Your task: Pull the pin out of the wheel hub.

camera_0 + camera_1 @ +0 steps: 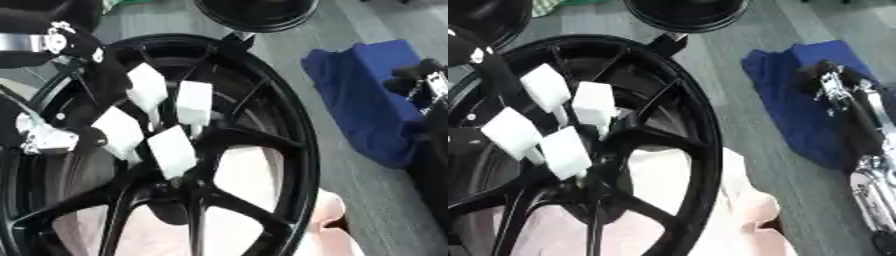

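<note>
Black wheel hub (219, 135) fills the foreground; left robot hand (166, 125) reaches its centre, grip unclear, pin unseen; right robot hand (833, 82) idles, grip unclear.

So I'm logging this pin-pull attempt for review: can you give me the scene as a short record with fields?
wheel: black spoked wheel, fills the left of both views
left hand: left hand, black-tipped fingers reaching in among the spokes near the hub
pin: cannot be made out
right hand: right hand, at the right, over the blue cloth, touching nothing of the wheel
under the wheel: pale pink cloth
floor: grey floor
</note>
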Robot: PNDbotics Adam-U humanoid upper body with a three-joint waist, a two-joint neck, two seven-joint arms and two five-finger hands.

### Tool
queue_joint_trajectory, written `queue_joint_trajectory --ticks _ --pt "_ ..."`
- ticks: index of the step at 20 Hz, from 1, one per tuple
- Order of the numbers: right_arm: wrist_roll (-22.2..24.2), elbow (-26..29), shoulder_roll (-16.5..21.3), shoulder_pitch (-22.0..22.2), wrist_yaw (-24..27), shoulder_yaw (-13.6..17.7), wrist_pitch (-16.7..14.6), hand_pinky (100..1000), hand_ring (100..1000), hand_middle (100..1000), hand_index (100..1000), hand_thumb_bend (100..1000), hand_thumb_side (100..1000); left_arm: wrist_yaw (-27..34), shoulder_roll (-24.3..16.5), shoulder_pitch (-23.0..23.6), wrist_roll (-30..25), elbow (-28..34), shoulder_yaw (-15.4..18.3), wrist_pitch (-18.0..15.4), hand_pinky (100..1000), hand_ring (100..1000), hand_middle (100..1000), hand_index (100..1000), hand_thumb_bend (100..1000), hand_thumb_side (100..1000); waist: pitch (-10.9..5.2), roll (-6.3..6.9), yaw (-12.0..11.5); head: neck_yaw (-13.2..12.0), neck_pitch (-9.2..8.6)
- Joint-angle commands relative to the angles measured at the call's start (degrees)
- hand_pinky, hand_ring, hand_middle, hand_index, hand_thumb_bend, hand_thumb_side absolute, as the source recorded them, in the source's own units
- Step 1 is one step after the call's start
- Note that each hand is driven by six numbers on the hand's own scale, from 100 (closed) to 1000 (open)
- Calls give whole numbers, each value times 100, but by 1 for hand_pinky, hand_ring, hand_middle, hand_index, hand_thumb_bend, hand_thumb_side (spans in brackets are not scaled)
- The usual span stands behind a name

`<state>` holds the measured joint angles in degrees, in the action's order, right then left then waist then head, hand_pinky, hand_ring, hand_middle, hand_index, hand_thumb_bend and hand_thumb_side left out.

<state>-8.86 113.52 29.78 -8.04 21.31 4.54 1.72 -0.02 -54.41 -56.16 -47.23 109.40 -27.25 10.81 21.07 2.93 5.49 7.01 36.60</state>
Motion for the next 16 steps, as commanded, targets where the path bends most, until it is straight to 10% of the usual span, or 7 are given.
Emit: queue_joint_trajectory --ticks 1,16 --pt "5 107 62 -40 -24 22 2 825 680 638 592 100 579 -25 -65 -74 -133 -17 5 -39 892 715 712 844 356 386 -76 -11 6 -22 -57" --pt "9 107 8 -47 -29 12 37 826 680 638 592 100 584 -361 49 -63 -474 -275 -18 -209 890 734 731 848 368 285 -37 -2 32 -31 -72"
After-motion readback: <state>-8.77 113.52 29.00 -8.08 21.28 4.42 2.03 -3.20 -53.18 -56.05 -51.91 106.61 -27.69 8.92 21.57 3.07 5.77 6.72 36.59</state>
